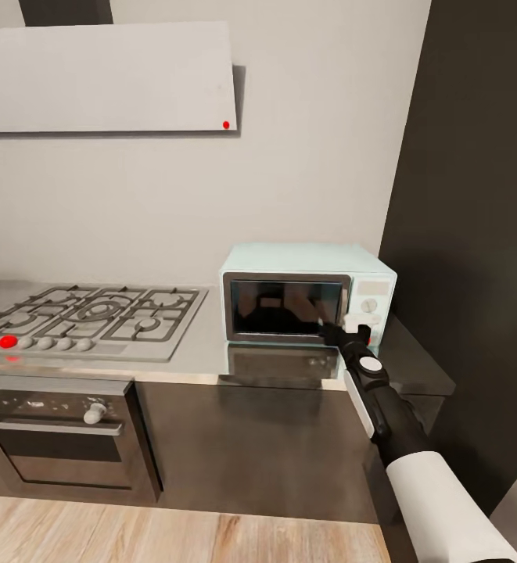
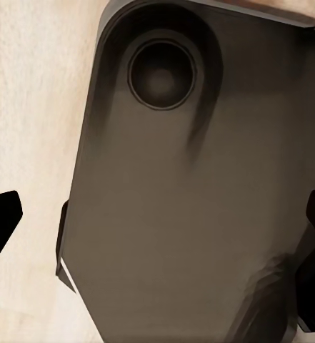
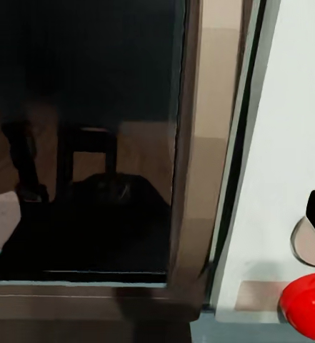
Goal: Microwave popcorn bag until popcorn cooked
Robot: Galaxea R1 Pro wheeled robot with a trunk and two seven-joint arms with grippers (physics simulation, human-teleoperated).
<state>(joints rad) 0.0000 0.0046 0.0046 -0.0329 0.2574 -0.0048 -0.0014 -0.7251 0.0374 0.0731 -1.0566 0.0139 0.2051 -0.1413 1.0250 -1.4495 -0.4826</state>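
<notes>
Head view: right pincer (image 1: 330, 327) at microwave (image 1: 306, 292) door.

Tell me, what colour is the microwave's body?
Pale mint-blue; the microwave shows best in the head view.

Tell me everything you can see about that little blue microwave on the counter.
The microwave is a small, boxy, pale mint-blue unit with a dark, glossy glass door in a steel frame and a white control panel with knobs at its right. The door looks shut. It stands upright on the grey steel countertop, right of the gas hob and close to the wall. The right gripper is right at its front lower right, near the door edge and panel; whether it actually touches is unclear.
</notes>
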